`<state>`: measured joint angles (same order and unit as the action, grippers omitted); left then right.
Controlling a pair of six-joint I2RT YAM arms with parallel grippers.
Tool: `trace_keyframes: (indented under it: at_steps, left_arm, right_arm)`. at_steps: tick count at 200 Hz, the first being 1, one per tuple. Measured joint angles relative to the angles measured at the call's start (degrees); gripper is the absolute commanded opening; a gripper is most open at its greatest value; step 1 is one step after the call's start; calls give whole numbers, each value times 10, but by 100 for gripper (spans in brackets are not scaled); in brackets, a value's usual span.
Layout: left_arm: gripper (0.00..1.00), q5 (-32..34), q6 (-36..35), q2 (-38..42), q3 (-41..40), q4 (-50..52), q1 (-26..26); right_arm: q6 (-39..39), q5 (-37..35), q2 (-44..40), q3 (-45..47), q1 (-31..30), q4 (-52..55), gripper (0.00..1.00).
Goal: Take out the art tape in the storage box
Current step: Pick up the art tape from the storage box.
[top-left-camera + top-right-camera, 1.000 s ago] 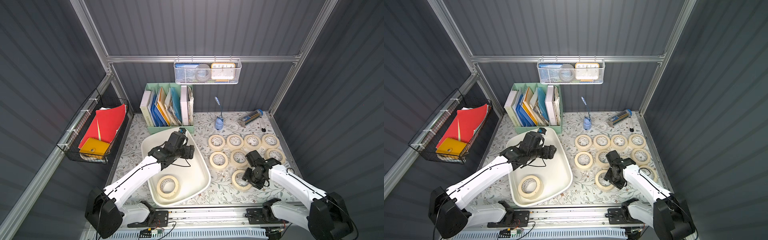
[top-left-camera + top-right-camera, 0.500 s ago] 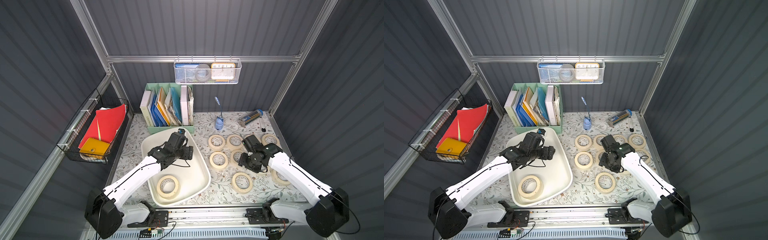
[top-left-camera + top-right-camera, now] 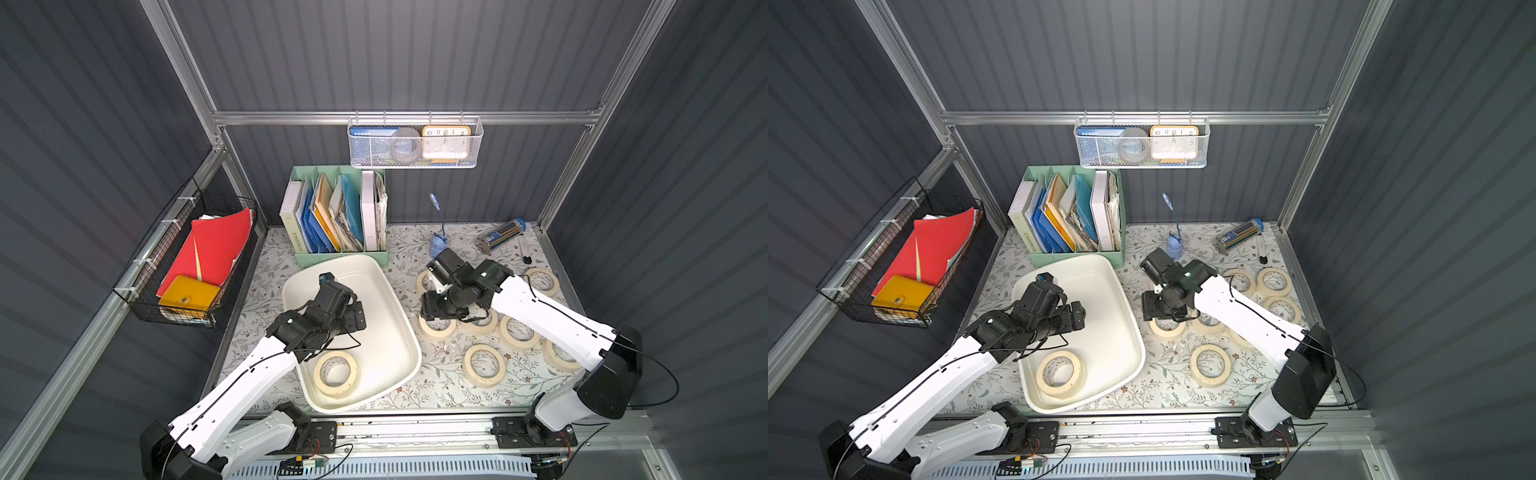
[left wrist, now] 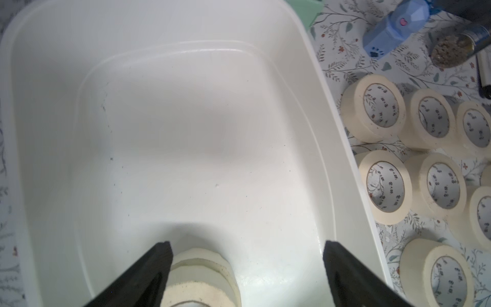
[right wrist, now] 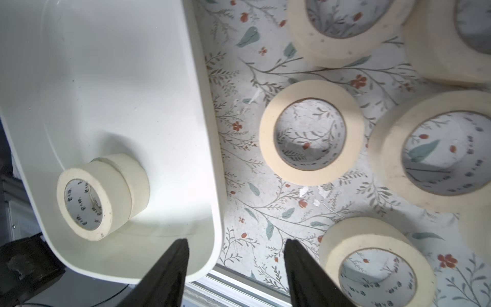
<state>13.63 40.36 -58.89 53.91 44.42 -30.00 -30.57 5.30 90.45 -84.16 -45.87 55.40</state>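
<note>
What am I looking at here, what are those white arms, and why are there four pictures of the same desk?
These are two robot arms fixed at the front of a flowered table, each ending in a two-fingered gripper. Two pictures come from a camera pair overhead, looking down on everything. The other two come from cameras on the wrists, looking out between the black fingers. On the table lie loose rolls of art tape, beside a white storage box that holds a stacked pair of rolls. The left gripper hangs open over the box; the right gripper is open above the table beside it. Neither holds anything.
</note>
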Motion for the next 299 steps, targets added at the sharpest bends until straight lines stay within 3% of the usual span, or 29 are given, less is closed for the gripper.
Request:
trace_keyframes:
  at_steps: [34,81,148,234,250,274,299]
  left_arm:
    - [100,-7,29,12,-10,4,100]
    - [100,19,55,51,-31,3,165]
    - [100,47,64,72,-53,2,191]
    - [100,44,65,72,-58,-13,191]
    - [100,42,65,72,-61,-20,191]
    - [100,39,65,71,-67,-26,191]
    - [100,38,64,71,-68,-27,191]
  right_arm:
    - [4,21,53,-30,-89,-24,64]
    - [2,31,149,-92,-173,-68,64]
    - [10,28,262,-151,-198,-115,64]
    - [11,31,315,-171,-219,-133,64]
    - [10,33,318,-172,-224,-136,57]
    - [14,27,319,-173,-227,-136,29]
    - [10,15,317,-176,-224,-134,8]
